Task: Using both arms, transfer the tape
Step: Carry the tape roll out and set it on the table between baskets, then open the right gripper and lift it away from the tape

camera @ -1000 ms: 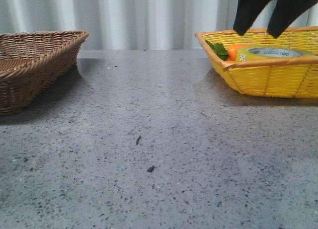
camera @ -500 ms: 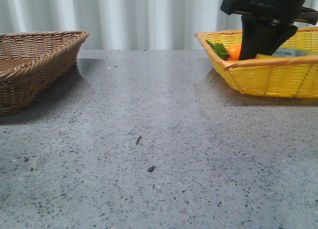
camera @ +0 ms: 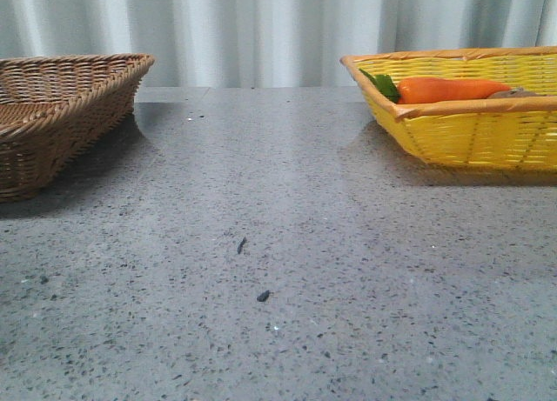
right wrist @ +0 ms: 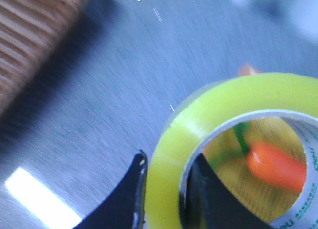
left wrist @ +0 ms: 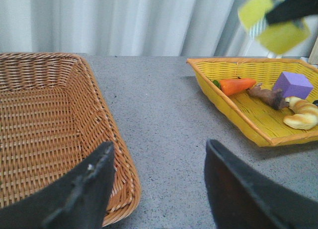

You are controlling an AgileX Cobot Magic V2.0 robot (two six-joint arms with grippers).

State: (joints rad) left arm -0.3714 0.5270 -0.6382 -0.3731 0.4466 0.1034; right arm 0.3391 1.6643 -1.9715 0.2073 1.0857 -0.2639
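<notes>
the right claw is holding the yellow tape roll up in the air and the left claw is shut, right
Not quite: the left claw is open and empty, as the left wrist view shows. The right claw does hold the translucent yellow packing tape roll aloft.

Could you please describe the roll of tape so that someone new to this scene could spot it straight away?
Find the yellow basket on the grey table; the tape hangs in the air above its far end, clamped in the right hand. It is a wide, translucent yellow ring with a white core, unlike the orange carrot and purple block lying in the basket.
</notes>
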